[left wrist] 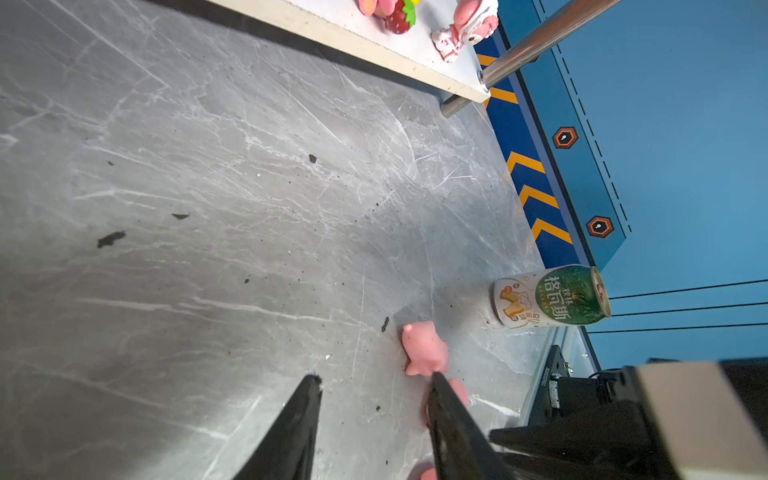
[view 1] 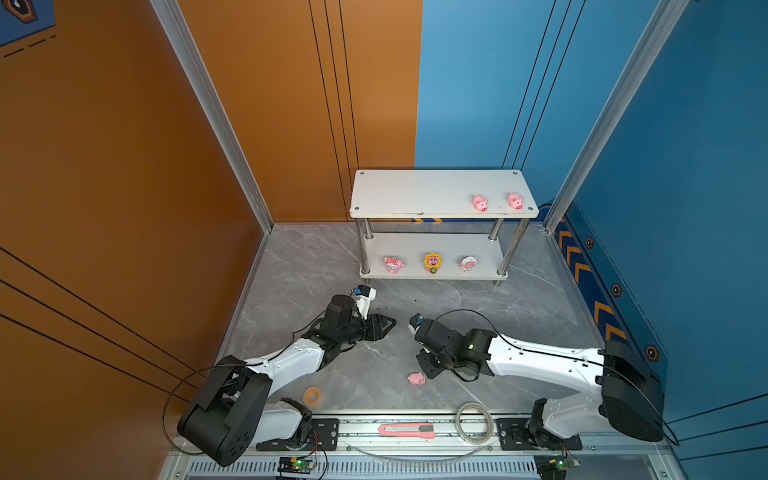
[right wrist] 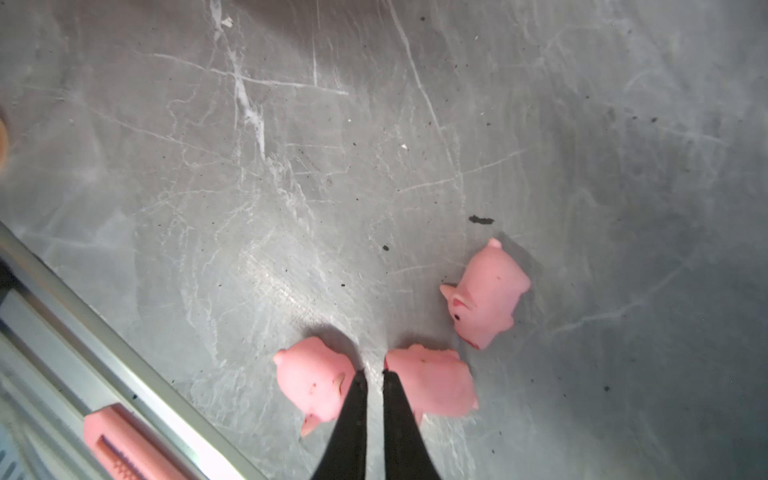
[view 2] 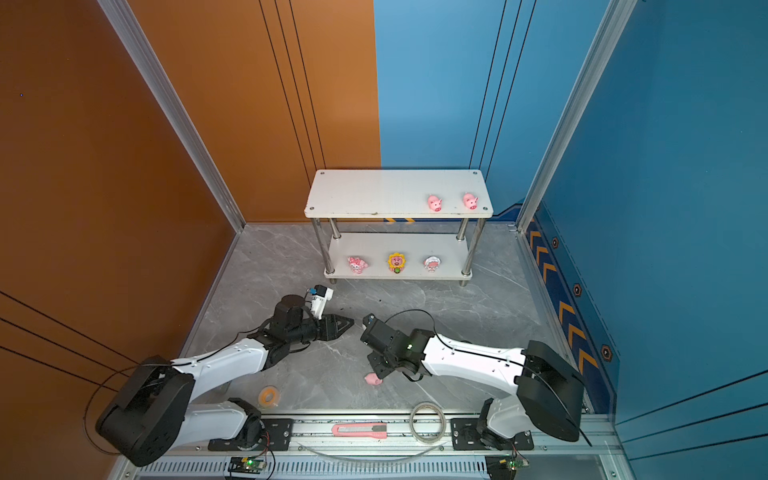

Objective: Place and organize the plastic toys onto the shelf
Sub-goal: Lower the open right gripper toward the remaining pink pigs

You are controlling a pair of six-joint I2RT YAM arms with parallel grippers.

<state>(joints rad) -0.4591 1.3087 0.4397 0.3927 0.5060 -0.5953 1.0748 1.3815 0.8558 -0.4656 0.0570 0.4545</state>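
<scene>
**Stock check: toys to shelf**

- shelf (view 1: 415, 193): white, two tiers, standing at 12 o'clock on the counter (view 1: 316, 266).
- Upper tier, toward its 3 o'clock end: first pig (view 1: 480, 203) and second pig (view 1: 515, 201), near each other.
- Lower tier, one row: pink-white figurine (view 1: 393, 264) at 9 o'clock, sunflower figurine (view 1: 432, 262) at centre, white-pink figurine (view 1: 468, 263) at 3 o'clock.
- Outstanding, on the counter near 6 o'clock: third pig (right wrist: 309, 378), fourth pig (right wrist: 436, 382) and fifth pig (right wrist: 486, 295), clustered and lying loose.
- left gripper (view 1: 390, 322): jaws open and empty, over mid-counter.
- right gripper (right wrist: 374, 374): jaws parted only a crack, gripping nothing, tips down between the third and fourth pigs.
- Judged progress: five of eight toys shelved. Three pigs remain, none yet lifted.
</scene>
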